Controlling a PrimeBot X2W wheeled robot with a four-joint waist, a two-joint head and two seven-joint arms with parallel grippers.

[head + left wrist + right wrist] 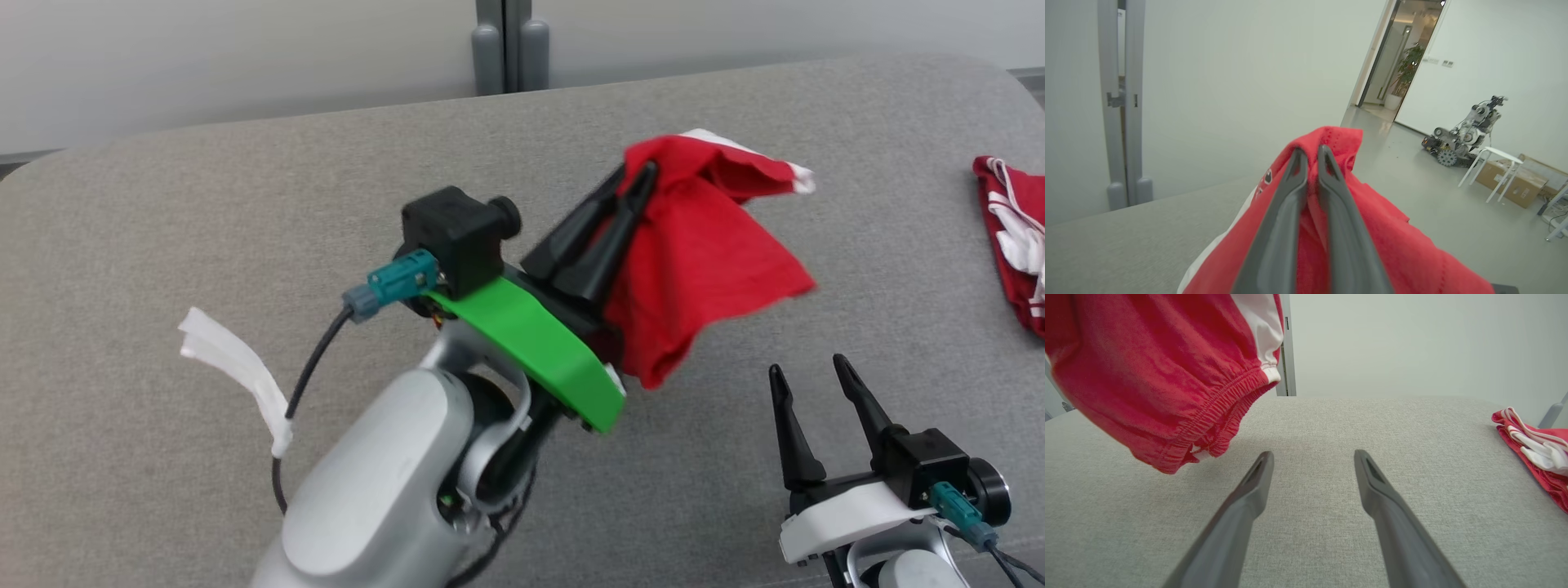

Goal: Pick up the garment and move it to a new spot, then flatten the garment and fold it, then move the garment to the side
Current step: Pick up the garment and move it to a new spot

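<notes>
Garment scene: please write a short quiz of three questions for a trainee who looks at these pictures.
1. True or false: the left gripper is shut on the garment.
2. Which stands open? A. left gripper B. right gripper
3. Fill in: the second garment lies at the table's ___ side, by the robot's own sides.

Key: 1 true; 2 B; 3 right.

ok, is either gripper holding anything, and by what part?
Left gripper is shut on the garment, pinching a bunched fold at the top of the hanging cloth. Right gripper is open, holding nothing.
</notes>
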